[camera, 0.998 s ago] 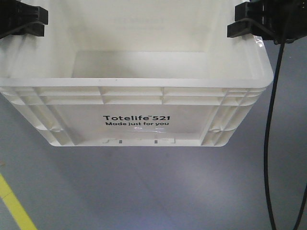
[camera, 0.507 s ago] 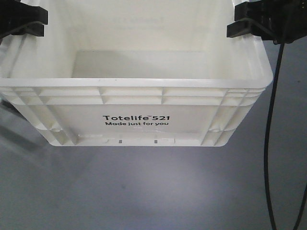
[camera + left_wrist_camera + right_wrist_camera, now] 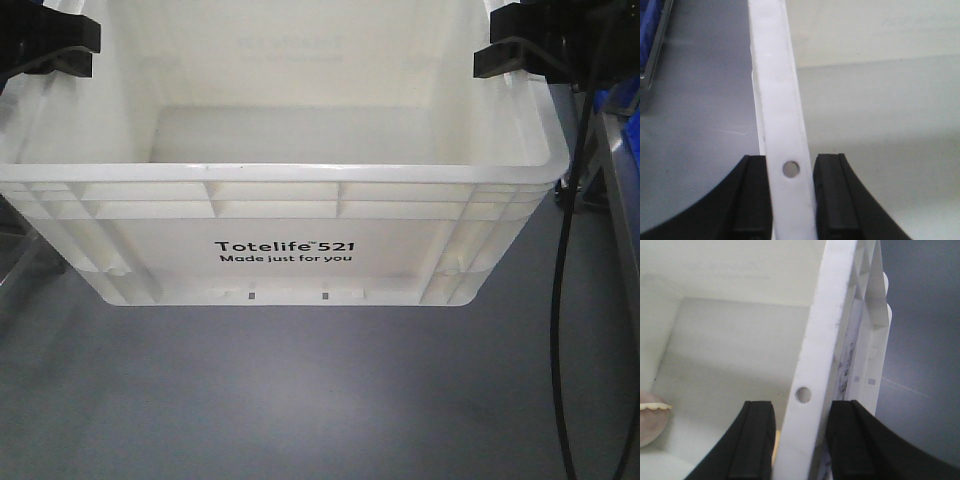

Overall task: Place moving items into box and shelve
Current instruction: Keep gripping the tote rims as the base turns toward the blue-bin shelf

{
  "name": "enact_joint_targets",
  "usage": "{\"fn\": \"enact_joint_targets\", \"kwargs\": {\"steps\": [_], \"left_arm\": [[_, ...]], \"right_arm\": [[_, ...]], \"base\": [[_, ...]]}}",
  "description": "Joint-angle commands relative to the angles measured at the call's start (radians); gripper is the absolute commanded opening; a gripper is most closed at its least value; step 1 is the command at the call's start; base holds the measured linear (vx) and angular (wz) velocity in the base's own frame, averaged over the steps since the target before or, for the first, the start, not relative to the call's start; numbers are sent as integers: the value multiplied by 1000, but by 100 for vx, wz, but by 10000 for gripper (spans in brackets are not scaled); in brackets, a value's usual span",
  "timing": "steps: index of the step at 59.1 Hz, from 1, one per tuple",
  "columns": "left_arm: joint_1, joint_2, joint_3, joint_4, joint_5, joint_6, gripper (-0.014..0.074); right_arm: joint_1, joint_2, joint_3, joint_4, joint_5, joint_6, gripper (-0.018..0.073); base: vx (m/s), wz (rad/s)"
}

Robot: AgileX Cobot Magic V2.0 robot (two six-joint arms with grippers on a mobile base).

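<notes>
The white box (image 3: 280, 172), printed "Totelife 521", hangs above the grey floor, held by both side rims. My left gripper (image 3: 50, 45) is shut on the left rim (image 3: 780, 100), its jaws pressed to either side of the rim just below a small hole. My right gripper (image 3: 520, 50) is shut on the right rim (image 3: 825, 330) in the same way. Inside the box, the pink-brown plush toy (image 3: 649, 422) shows at the lower left of the right wrist view. A sliver of yellow (image 3: 773, 450) peeks beside the inner right finger. From the front, the near wall hides the box's contents.
A blue bin (image 3: 625, 110) on a metal shelf frame (image 3: 610, 190) stands at the right edge. Another blue bin (image 3: 650, 30) with a metal frame lies to the box's left. A black cable (image 3: 560, 300) hangs down at the right. Grey floor (image 3: 300, 400) lies below.
The box keeps its place between the grippers while the background shifts. The yellow floor line at lower left is gone, and the blue bin and shelf frame have come in at the right.
</notes>
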Motion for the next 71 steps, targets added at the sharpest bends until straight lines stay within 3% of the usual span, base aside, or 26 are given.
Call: {"fn": "enact_joint_targets", "kwargs": {"steps": [1, 71], "left_arm": [[-18, -39, -46, -58, -140, 12, -15], [-18, -39, -46, -60, -140, 12, -15]], "right_arm": [[16, -50, -48, 154, -106, -33, -13], [16, -52, -48, 153, -104, -33, -13]], "base": [[38, -45], [44, -25]]}}
